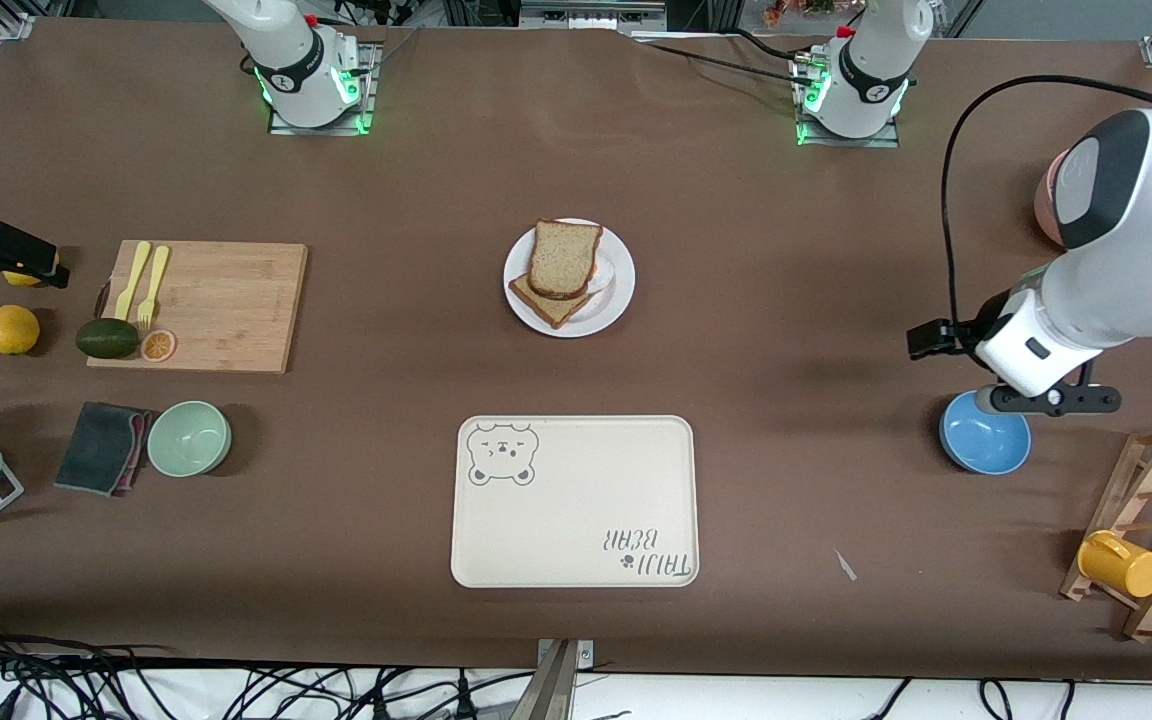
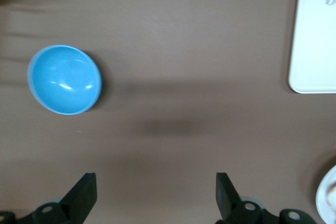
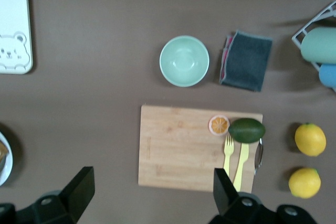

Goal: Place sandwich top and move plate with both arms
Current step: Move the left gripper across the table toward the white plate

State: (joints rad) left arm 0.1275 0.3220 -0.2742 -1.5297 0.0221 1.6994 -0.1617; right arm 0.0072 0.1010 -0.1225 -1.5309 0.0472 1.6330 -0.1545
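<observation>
Sandwich top [image 1: 564, 257] already sits on plate [image 1: 615, 300], mid-table toward the bases' edge. Left pincer [image 2: 155, 195], fingers apart, over bare table beside blue bowl [image 1: 984, 445] near the left arm's end; right pincer [image 3: 149, 195], apart too, over cutting board [image 3: 178, 148]. Plate lies between them, approx. equally reachable.

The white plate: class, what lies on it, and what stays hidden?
On the plate lies the pale sandwich top, overlapping a darker slice below. Something white peeks out beside them; whatever sits between the slices is covered.

A pale speckled sandwich top [image 1: 564, 257] lies askew over a darker slice on the small round white plate [image 1: 617, 300], mid-bench, farther from the front camera than the bear-printed tray [image 1: 576, 520].
</observation>
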